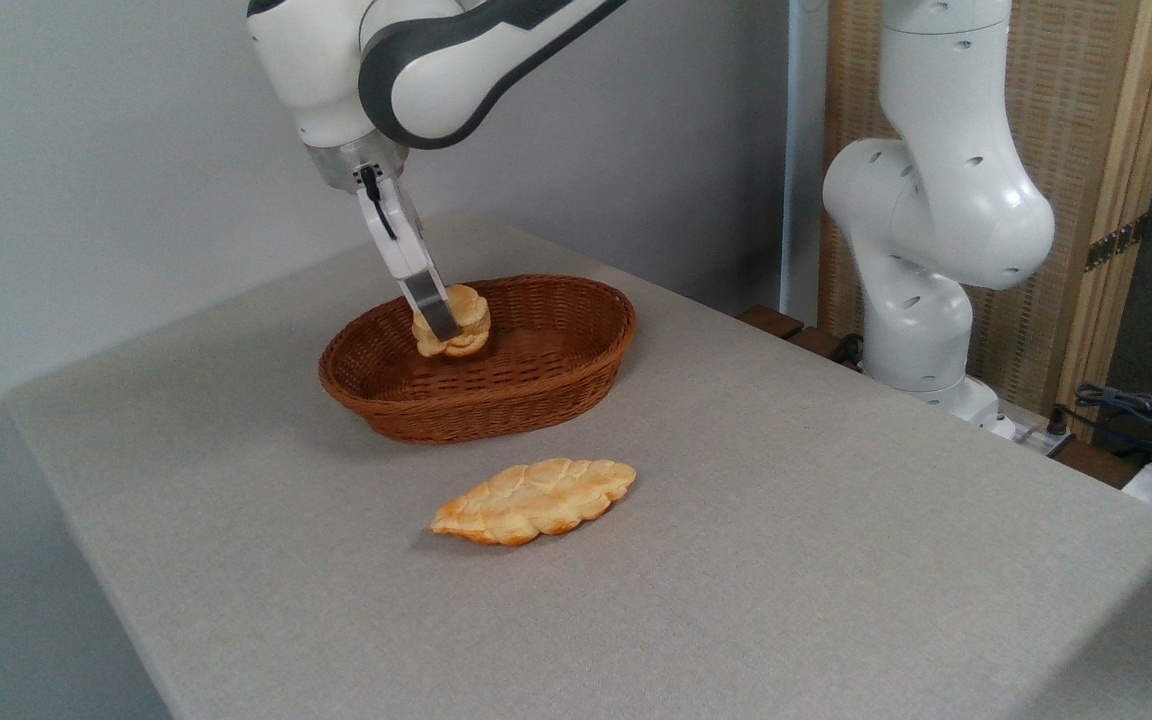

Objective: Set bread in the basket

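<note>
Jaws clenched on the bread (452, 322), as far as you can read it: only the near finger (428, 291) shows, laid flat across the bun's face, and the far finger is hidden behind the bun. Your gripper (439, 318) slants down from the wrist at upper left, tips inside the rim line of the basket (576, 352).

Bread: small round bun, turned on edge, held over the left half of the basket. Whether its lower edge touches the basket floor or hangs just clear, you cannot tell from this angle; the near wall blocks the contact line.

Basket sits on the grey table (786, 520), toward the back left. Flat leaf-shaped bread (534, 499) lies on the table just in front of it, apart from the wicker.

Arm's upper links run off the top edge. Tangle of cables (1141, 412) at far right, cut off by the frame; details too small to read.
</note>
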Available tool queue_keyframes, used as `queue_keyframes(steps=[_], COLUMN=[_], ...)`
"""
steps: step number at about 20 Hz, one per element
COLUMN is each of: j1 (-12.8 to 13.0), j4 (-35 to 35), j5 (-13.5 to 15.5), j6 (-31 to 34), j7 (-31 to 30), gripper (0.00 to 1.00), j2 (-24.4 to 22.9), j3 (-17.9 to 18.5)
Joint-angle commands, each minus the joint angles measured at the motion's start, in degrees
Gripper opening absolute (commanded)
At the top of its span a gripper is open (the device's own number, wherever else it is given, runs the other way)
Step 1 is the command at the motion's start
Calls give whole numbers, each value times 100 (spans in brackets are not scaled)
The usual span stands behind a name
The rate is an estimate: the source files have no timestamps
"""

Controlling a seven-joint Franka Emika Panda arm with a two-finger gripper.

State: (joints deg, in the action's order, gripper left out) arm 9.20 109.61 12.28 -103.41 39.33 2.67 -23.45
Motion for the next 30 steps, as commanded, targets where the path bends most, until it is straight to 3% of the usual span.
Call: queue_keyframes(steps=[1, 10, 13, 16, 19, 24, 27, 30], j1=[30, -14, -32, -32, -32, -32, -32, -41], j4=[-19, -71, -185, -265, -335, -397, -624, -634], j5=[55, 47, -32, -392, -437, -1244, -1254, -1210], j6=[-56, -126, -118, -91, -65, -65, -65, -65], j7=[-31, -31, 4, 13, 5, -22, 48, 40], gripper=[100, 100, 100, 100, 100, 100, 100, 100], j2=[-12, -108, -389, -635, -758, -794, -794, -794], j3=[51, 164, 708, 1288, 1807, 2256, 2686, 2784])
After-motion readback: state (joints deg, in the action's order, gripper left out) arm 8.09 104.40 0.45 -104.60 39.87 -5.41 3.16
